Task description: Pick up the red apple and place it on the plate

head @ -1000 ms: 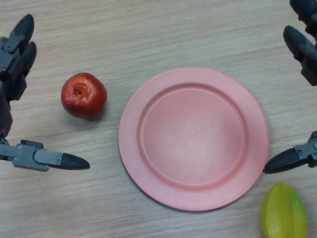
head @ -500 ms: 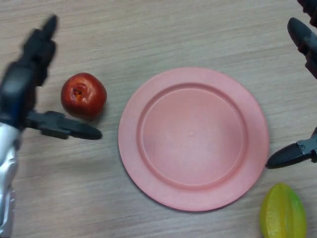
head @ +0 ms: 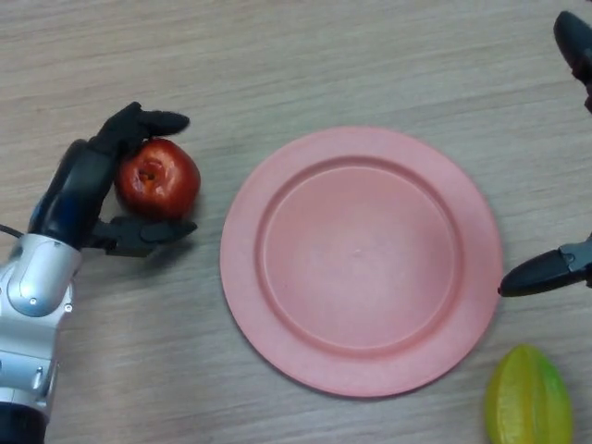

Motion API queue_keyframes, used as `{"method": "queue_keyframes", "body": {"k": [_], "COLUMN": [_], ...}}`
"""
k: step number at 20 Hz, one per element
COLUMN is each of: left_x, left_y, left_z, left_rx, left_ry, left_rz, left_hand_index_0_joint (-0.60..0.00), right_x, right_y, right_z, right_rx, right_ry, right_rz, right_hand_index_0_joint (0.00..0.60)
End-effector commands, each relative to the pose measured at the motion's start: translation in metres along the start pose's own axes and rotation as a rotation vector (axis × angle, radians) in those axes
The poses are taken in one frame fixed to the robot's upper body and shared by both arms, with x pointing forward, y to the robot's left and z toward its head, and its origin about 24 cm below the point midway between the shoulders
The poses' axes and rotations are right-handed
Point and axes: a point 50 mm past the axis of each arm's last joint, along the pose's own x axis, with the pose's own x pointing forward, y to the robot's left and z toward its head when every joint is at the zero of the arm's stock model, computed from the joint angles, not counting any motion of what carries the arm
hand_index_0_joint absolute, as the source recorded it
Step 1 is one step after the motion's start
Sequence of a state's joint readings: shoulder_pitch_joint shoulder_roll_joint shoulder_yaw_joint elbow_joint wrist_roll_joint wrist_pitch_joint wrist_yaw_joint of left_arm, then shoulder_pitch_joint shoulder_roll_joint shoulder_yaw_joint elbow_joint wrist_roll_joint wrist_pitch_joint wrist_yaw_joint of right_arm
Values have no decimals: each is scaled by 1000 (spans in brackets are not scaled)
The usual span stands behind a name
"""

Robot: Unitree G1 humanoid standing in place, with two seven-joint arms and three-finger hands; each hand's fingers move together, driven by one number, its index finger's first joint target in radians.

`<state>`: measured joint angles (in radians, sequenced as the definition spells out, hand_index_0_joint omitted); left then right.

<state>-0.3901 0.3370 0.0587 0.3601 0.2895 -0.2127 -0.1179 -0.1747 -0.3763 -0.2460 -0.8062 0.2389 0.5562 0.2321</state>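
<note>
The red apple (head: 159, 178) rests on the wooden table left of the pink plate (head: 361, 259). My left hand (head: 85, 190) wraps around the apple from the left, fingers curled over its top and thumb under its near side. The plate holds nothing. At the right edge only the fingertips of my right hand (head: 548, 273) show, straight and spread, away from the apple.
A yellow-green star fruit (head: 528, 396) lies at the bottom right, just off the plate's rim. The wooden table (head: 296, 65) extends beyond the plate at the back.
My left hand moved right and closed around the apple, fingers going from spread to curled. The apple stays in place. My right hand drifted slightly to the right.
</note>
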Motion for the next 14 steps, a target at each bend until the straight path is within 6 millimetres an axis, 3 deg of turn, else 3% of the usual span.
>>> {"method": "queue_keyframes", "body": {"k": [1, 2, 3, 4, 5, 6, 7, 8, 9, 10, 14], "left_x": [2, 1, -2, -14, -14, -18, -22, -32, -44, -57, -59], "left_y": [29, 33, 35, 38, 38, 37, 35, 25, 12, -12, -61], "left_z": [27, 29, 32, 47, 48, 55, 62, 81, 99, 113, 105], "left_rx": [48, 57, 68, 120, 120, 117, 112, 91, 54, 26, 103], "left_ry": [-176, -180, -184, -220, -224, -249, -278, -349, -407, -464, -490], "left_rz": [124, 123, 114, 65, 62, 52, 42, -2, -55, -131, -228], "left_hand_index_0_joint": [-600, -600, -600, -600, -600, -600, -600, -600, -600, -600, -600], "right_x": [-4, -5, -5, -4, -4, -4, -4, -3, -3, -2, -2], "right_y": [-9, -9, -9, -9, -9, -9, -9, -8, -7, -4, -5], "right_z": [30, 31, 31, 32, 32, 32, 32, 32, 32, 30, 29], "right_rx": [-42, -40, -38, -39, -39, -43, -46, -52, -56, -57, -35], "right_ry": [-186, -188, -189, -188, -187, -187, -186, -184, -180, -171, -165], "right_rz": [-41, -42, -43, -48, -48, -50, -52, -57, -61, -61, -66], "right_hand_index_0_joint": [200, 351, 450, 598, 549, 400, 300, 150, 49, 0, 0]}}
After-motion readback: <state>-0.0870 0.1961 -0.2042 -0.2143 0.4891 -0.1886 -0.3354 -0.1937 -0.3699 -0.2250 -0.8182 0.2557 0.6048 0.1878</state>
